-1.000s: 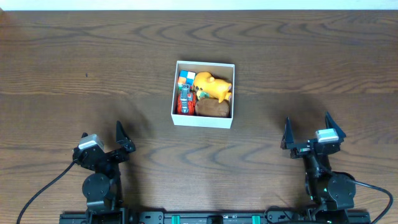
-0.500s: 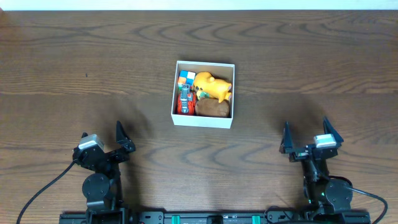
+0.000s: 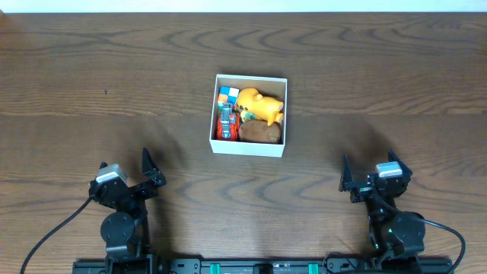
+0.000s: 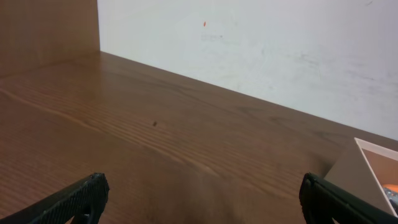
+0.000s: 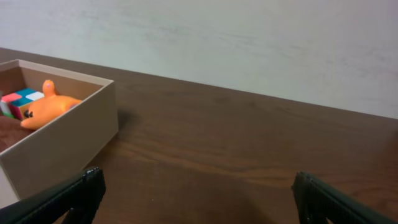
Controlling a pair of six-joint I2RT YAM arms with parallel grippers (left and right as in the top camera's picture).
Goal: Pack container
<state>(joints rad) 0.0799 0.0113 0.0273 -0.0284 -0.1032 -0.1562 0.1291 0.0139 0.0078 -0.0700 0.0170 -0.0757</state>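
The container [image 3: 249, 151] is a square white-walled box in the middle of the table. It holds a yellow plush toy [image 3: 257, 104], a coloured cube [image 3: 227, 95], a red toy [image 3: 224, 123] and a brown toy [image 3: 260, 132]. In the right wrist view the container [image 5: 68, 140] is at the left, with the orange-yellow toy [image 5: 53, 108] and the cube [image 5: 18, 99] inside. A corner of the container shows in the left wrist view [image 4: 367, 168]. My left gripper [image 3: 125, 169] is open and empty near the front left. My right gripper [image 3: 369, 169] is open and empty near the front right.
The dark wooden table [image 3: 114, 76] reaches a pale wall at the back [image 5: 249, 43]. A wooden panel stands at the far left in the left wrist view [image 4: 43, 28].
My right gripper has drawn back toward the front edge and a little to the left. The left arm and the container have not moved.
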